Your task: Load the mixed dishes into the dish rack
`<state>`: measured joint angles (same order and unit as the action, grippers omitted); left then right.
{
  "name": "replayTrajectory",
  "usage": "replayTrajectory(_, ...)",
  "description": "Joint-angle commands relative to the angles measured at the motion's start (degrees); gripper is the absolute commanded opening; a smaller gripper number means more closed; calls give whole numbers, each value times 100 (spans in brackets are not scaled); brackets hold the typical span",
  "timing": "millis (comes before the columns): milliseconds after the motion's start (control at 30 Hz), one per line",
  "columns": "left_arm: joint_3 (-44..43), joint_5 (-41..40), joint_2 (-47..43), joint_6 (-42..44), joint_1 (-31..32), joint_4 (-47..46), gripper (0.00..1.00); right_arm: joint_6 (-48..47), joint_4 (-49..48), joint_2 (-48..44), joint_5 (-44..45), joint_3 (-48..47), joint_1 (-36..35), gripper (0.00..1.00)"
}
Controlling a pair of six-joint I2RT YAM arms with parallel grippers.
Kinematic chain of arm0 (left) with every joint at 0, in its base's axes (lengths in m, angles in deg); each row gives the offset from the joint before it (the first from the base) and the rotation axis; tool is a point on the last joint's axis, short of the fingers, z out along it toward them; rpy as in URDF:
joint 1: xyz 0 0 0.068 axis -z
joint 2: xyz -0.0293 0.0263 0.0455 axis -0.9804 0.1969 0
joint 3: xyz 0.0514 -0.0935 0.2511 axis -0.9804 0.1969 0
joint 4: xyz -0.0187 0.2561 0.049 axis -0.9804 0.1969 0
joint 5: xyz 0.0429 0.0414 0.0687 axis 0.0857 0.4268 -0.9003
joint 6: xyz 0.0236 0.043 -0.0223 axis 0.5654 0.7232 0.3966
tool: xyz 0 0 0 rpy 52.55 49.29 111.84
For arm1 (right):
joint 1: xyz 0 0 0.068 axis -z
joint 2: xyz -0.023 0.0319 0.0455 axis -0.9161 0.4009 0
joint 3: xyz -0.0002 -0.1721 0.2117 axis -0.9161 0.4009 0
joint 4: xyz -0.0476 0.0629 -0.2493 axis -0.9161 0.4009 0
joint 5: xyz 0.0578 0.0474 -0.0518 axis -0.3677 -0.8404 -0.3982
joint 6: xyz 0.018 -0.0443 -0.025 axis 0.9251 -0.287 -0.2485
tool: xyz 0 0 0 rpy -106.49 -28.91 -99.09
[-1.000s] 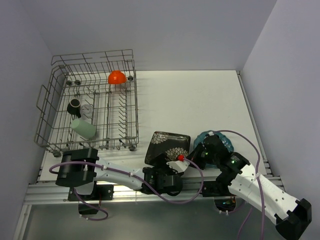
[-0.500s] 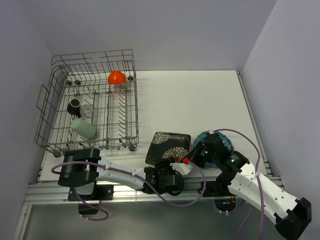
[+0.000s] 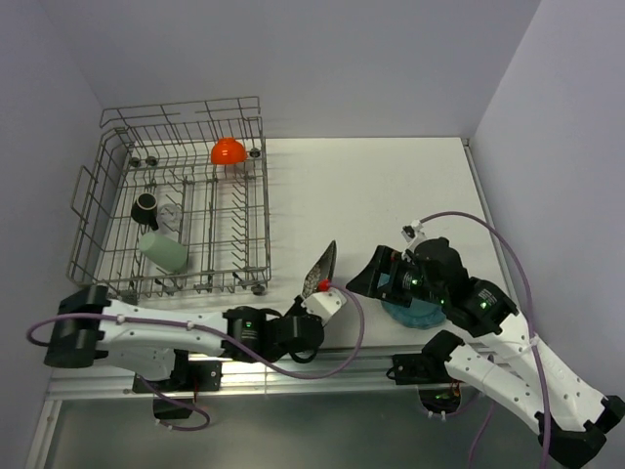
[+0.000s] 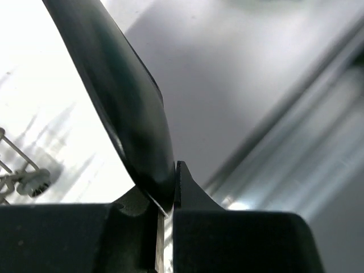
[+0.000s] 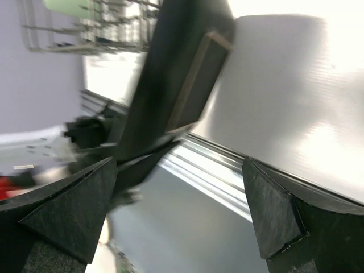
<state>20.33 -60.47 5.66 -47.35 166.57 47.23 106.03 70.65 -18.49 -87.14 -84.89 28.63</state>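
Grey metal wire forms the large dish rack (image 3: 265,205), which stands on small wheels at the far left of the white surface (image 3: 391,195). Inside it we see four dishes. An orange bowl (image 3: 228,150) sits at the far right corner, and a small dark mug (image 3: 145,208) and a small clear glass (image 3: 171,211) stand side by side in the left half. A pale green cup (image 3: 163,251) lies on its side nearer to us. Our left hand (image 3: 319,290) is clamped tight on the near edge of the black square flowered plate (image 3: 326,264). It holds the plate steeply tilted, so from above we see it almost edge-on, just right of the rack's near right corner. In the left wrist view the plate's dark rim is pinched between the two fingers. We cannot tell whether any part of the plate touches the surface. Our right hand (image 5: 179,165) has its fingers spread wide and holds nothing. It hovers just right of the black plate, which fills the space ahead of it in the wrist view, blurred. Beneath the right arm the teal round scalloped plate (image 3: 415,315) lies flat near the front edge, partly hidden.
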Motion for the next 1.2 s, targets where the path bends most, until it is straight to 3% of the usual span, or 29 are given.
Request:
replayTrajectory(0,-176,326,-971,-201,23,-191,0,-584,375,184,196,-326,-32,98)
replayTrajectory(200,-247,1125,-2325,-385,59,-138,0,-786,182,360,258,-362,-32,98)
replayTrajectory(433,-509,1846,-3915,-876,15,116,0,-1655,-853,176,-987,-503,-32,96)
replayTrajectory(600,-862,2382,-4452,-1281,6,670,0,-1929,-1636,280,-2139,-766,-32,95)
replayTrajectory(800,-625,2998,-5323,-1738,6,425,0,-2183,-2928,939,-3299,-1004,-243,92)
replayTrajectory(1067,-150,3579,-5842,-2002,6,-121,0,-2562,-3483,1766,-4311,-1469,-243,87)
replayTrajectory(1167,-141,3745,-5824,-2011,15,-120,0,-1800,-4709,1898,-5049,-1269,-269,82)
